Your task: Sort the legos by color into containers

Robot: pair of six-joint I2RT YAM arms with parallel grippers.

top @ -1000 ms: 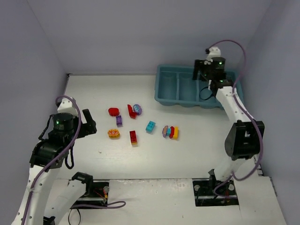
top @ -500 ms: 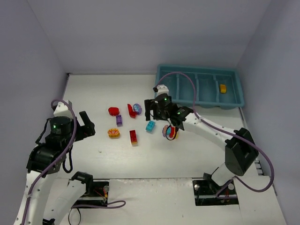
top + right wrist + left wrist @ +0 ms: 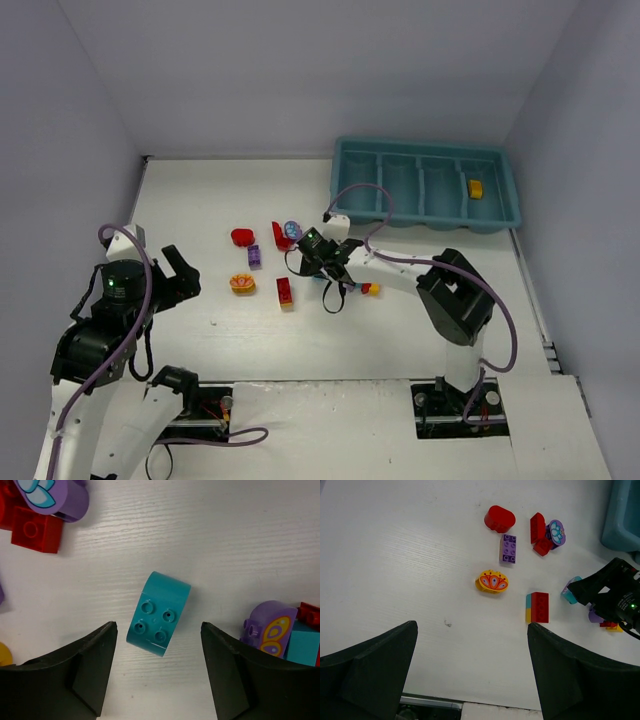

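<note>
The teal tray stands at the back right, with one yellow brick in its rightmost compartment. My right gripper is open and low over a cyan rounded brick. In the right wrist view the brick's near half lies between my fingertips, untouched. My left gripper is open and empty, above the table at the left. Loose on the table are a red rounded brick, a purple brick, an orange flower brick and a red-and-yellow brick.
A red brick with a purple flower piece lies just behind my right gripper; it shows in the right wrist view. A purple, red and cyan stack lies just right of the cyan brick. Grey walls enclose the table.
My right arm swung from the tray's right end down to the table middle, leaving the yellow brick in the rightmost compartment, and now sits over the cyan brick. My left arm drifted slightly nearer.
</note>
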